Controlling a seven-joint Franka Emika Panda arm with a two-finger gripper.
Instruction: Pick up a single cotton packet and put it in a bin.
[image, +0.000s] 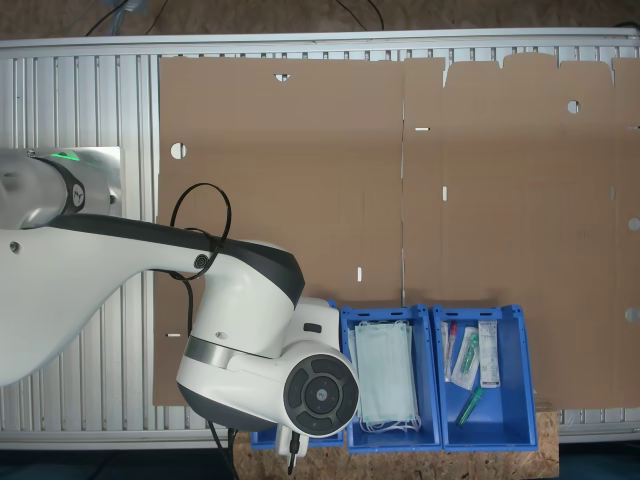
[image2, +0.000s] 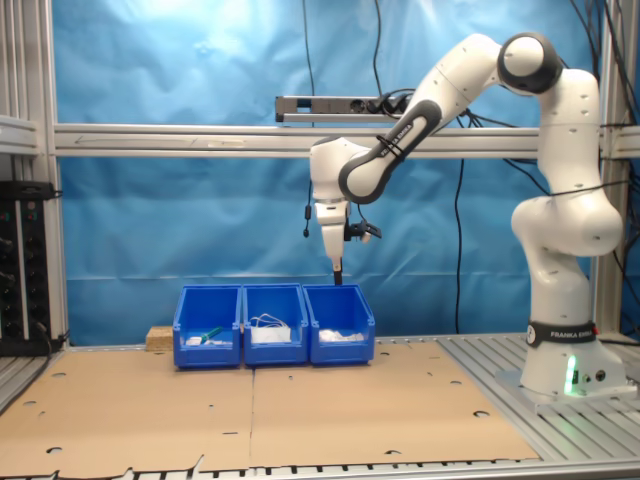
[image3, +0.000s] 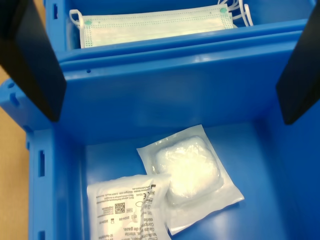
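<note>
The cotton packet (image3: 127, 210), white with dark print, lies flat on the floor of the blue bin (image3: 165, 100). It overlaps the edge of an unprinted white packet (image3: 187, 172) with a padded centre. My gripper (image3: 170, 112) hangs open above this bin, its two black fingers (image3: 35, 65) wide apart with nothing between them. In the second exterior view the gripper (image2: 338, 275) points straight down just over the bin (image2: 340, 310) at the row's right end. In the first exterior view the arm covers most of that bin, and the gripper (image: 291, 460) pokes out below the wrist.
Two more blue bins stand in the same row: one with pale green face masks (image: 385, 375), one with narrow packets and green-tipped items (image: 475, 370). Flat cardboard (image2: 250, 410) covers the table in front. A chipboard block (image2: 158, 338) sits beside the row.
</note>
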